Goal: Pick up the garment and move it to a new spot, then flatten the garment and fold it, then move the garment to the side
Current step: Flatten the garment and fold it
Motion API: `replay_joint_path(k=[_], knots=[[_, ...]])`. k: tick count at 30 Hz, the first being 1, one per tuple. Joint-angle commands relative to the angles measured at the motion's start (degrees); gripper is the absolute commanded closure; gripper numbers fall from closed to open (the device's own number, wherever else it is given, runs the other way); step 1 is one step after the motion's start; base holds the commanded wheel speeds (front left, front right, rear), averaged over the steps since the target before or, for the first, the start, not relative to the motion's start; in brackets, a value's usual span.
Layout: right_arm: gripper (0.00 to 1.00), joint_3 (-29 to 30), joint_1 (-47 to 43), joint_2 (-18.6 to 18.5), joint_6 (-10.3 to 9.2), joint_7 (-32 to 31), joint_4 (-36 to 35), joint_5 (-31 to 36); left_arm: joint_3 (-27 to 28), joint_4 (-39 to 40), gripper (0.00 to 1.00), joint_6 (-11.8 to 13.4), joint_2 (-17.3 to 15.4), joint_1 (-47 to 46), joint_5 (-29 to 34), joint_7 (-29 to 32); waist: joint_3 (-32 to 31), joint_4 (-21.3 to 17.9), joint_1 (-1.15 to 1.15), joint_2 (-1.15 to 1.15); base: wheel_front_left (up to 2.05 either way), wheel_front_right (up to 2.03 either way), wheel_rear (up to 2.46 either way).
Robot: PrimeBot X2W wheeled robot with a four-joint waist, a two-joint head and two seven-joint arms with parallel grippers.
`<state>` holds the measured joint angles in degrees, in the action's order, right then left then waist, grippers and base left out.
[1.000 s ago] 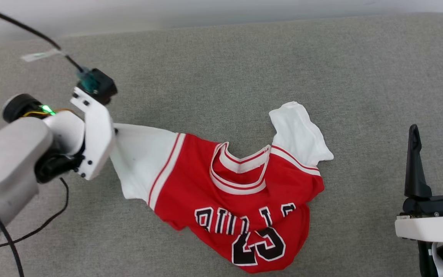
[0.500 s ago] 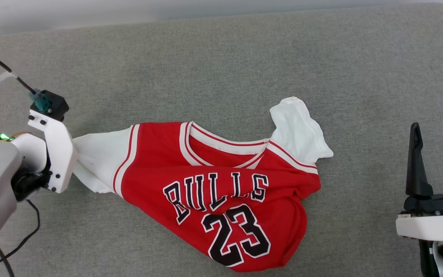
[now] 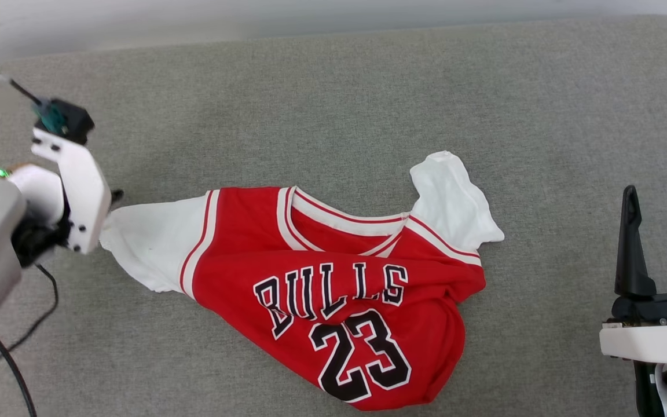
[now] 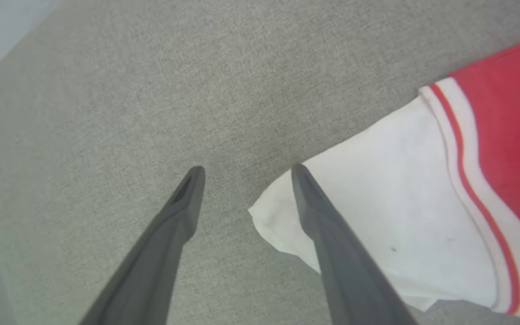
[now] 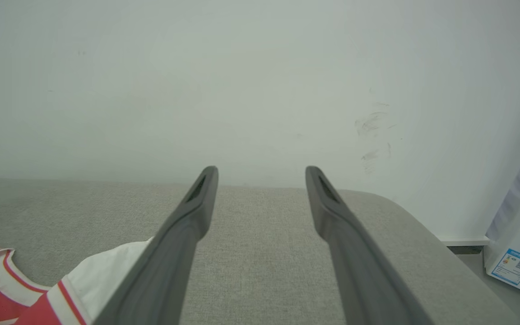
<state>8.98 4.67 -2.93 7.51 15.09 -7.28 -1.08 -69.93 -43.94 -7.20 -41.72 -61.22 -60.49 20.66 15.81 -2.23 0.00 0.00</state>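
Red garment (image 3: 333,289) lies crumpled mid grey fabric surface (image 3: 368,104), white sleeve toward 9 o'clock. Left gripper (image 4: 247,168) spread open at sleeve tip, sleeve loose; right gripper (image 3: 662,187) open at 4 o'clock, well apart.

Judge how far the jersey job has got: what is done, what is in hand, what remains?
Done, apparently: the garment lies front up on the grey cushion, held by neither pincer. In hand: the left pincer stands open at the white sleeve; the right pincer waits open, apart. Left: flattening its bunched lower body, folding, moving aside.
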Motion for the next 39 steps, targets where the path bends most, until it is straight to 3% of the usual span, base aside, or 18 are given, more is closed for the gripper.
replay_joint_path(k=[1,13,21,25,26,27,28,34,39], knots=[[0.00,0.1,-0.3,0.1,-0.04,0.1,-0.3,-0.4,0.2,0.6,0.00,0.0,-0.6,-1.6,0.0,0.9,-0.1,0.2,0.00,0.00,0.00,0.00,0.00],[0.00,-0.6,1.3,0.1,-0.04,0.1,-1.8,0.5,0.0,8.3,0.00,-0.2,-6.1,-5.6,-8.5,17.7,3.4,-0.8,0.00,0.00,0.00,0.00,0.00],[0.00,-0.6,2.1,0.1,-0.04,0.1,-2.2,0.3,-0.8,8.4,0.00,0.9,-6.8,-1.7,-10.5,20.9,6.4,-1.8,0.00,0.00,0.00,0.00,0.00],[0.00,-0.5,2.6,0.1,-0.04,0.1,-2.1,0.4,-1.2,8.2,0.00,0.8,-4.3,1.6,-11.6,19.8,6.8,-1.7,0.00,0.00,0.00,0.00,0.00],[0.00,-0.1,2.7,0.1,-0.04,0.1,-2.2,0.4,-1.4,8.1,0.05,0.7,-3.8,2.2,-11.4,19.5,6.7,-1.6,0.00,0.00,0.00,0.00,0.00],[0.00,0.1,2.8,0.1,-0.04,0.1,-2.3,0.6,-1.6,8.0,0.63,0.6,-3.4,2.4,-10.9,18.9,6.6,-1.4,0.00,0.00,0.00,0.00,0.00],[0.00,0.3,3.0,0.1,-0.04,0.1,-2.5,1.0,-1.6,7.8,1.00,0.5,-3.2,2.6,-11.0,18.4,6.3,-1.3,0.00,0.00,0.00,0.00,0.00],[0.00,1.4,5.7,-0.4,-0.04,0.1,-2.8,2.1,-0.1,7.7,1.00,0.1,-4.6,0.0,-10.2,14.8,3.7,0.0,0.00,0.00,0.00,0.00,0.00],[0.00,-0.1,10.2,-5.0,-0.04,0.1,-1.9,1.8,-0.4,11.0,1.00,0.0,-6.0,-1.7,-7.8,11.9,0.9,1.8,0.00,0.00,0.00,0.00,0.00]])
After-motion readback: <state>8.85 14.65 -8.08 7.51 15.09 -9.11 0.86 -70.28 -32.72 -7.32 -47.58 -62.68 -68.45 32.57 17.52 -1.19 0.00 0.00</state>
